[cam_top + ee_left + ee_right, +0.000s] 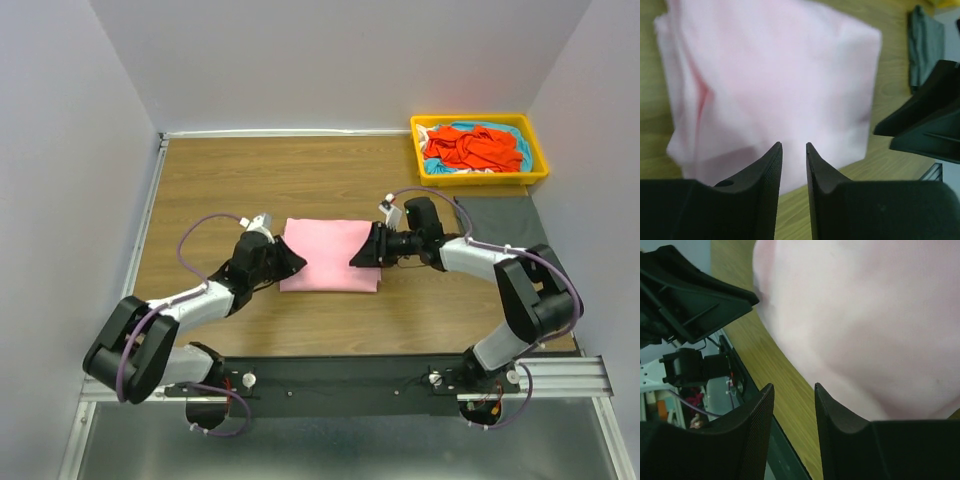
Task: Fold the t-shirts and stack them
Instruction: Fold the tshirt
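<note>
At least five t-shirts share a wooden table (200,180), shown from above and from both wrists. The light pink t-shirt (330,255) lies folded into a flat rectangle at mid-table, between the two hands; its layered edges are blurred in the wrist views, and the right wrist view cuts it off at top and right. The dark grey t-shirt (495,220) lies flat near the table's right edge, partly hidden behind the right arm (480,262), so its fold cannot be judged. The yellow tray (480,119) stands in the far right corner; the orange-red t-shirt (470,148) is crumpled on top, and the turquoise and white t-shirts show only as strips around it. The left hand (794,146) sits at the light pink t-shirt's left edge, fingers slightly apart with nothing between them; whether the tips touch the cloth cannot be told. The right hand (794,387) is at the opposite edge, fingers likewise apart and empty, bare table showing in the gap
</note>
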Controlling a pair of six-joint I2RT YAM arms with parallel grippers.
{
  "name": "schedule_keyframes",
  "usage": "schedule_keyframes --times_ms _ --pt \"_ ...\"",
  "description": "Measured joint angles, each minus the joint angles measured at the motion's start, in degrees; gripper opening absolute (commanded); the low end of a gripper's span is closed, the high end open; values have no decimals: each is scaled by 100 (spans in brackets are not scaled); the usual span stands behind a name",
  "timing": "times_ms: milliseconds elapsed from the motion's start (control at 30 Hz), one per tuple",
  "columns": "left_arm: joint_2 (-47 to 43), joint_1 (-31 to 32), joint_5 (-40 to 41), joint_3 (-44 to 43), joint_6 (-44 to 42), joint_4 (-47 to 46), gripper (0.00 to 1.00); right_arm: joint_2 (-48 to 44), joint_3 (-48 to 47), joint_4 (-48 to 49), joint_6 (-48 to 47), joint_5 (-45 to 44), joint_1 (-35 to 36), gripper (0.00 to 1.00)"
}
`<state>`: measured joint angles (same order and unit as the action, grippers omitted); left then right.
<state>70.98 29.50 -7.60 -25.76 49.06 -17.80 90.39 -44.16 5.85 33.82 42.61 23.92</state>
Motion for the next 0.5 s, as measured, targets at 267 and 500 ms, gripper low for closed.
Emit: schedule_keyframes --times_ms 267,500 --pt "544 -544 -192 901 678 -769 32 610 957 796 223 317 -184 45" --pt "376 -739 -247 1084 868 -994 34 669 1117 1139 282 487 -511 45"
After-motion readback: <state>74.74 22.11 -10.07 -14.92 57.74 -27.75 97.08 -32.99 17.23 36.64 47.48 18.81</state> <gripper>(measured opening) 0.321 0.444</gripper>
